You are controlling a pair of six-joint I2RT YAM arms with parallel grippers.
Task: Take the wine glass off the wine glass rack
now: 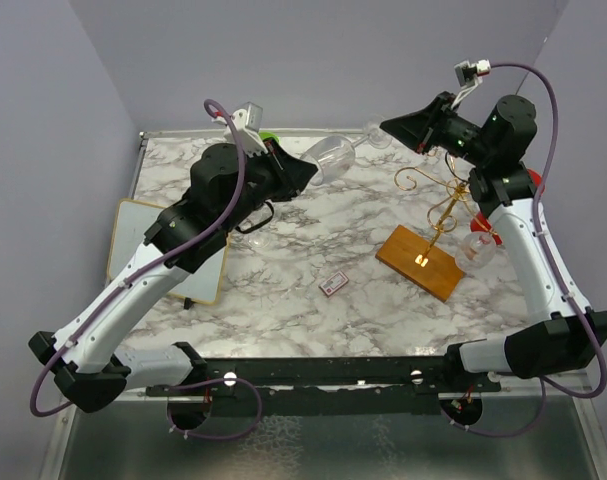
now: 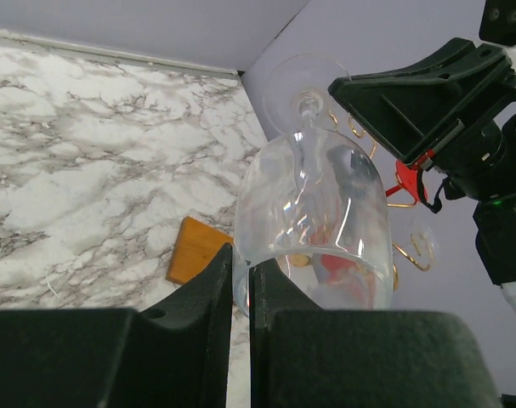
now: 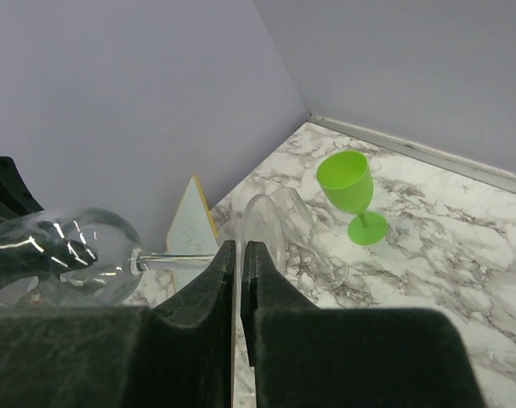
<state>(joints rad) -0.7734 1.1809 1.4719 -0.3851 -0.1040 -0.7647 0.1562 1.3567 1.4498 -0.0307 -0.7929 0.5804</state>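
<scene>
A clear wine glass [image 1: 333, 155] hangs on its side in the air above the table, to the left of the wine glass rack [image 1: 438, 190] and apart from it. My left gripper [image 2: 240, 268] is shut on the rim of the glass bowl [image 2: 313, 212]. My right gripper [image 3: 239, 251] is shut on the round foot [image 3: 266, 229] of the same glass, with the stem [image 3: 172, 262] running left to the bowl [image 3: 70, 255]. The rack's gold wire arms stand on a slim post over a brown wooden base [image 1: 423, 262].
A green goblet [image 3: 351, 191] stands near the back wall, with a clear glass [image 3: 313, 246] standing on the marble beside it. Another clear glass [image 1: 480, 250] hangs at the rack's right next to something red. A white board [image 1: 133, 250] lies left, a small card [image 1: 333, 283] in the middle.
</scene>
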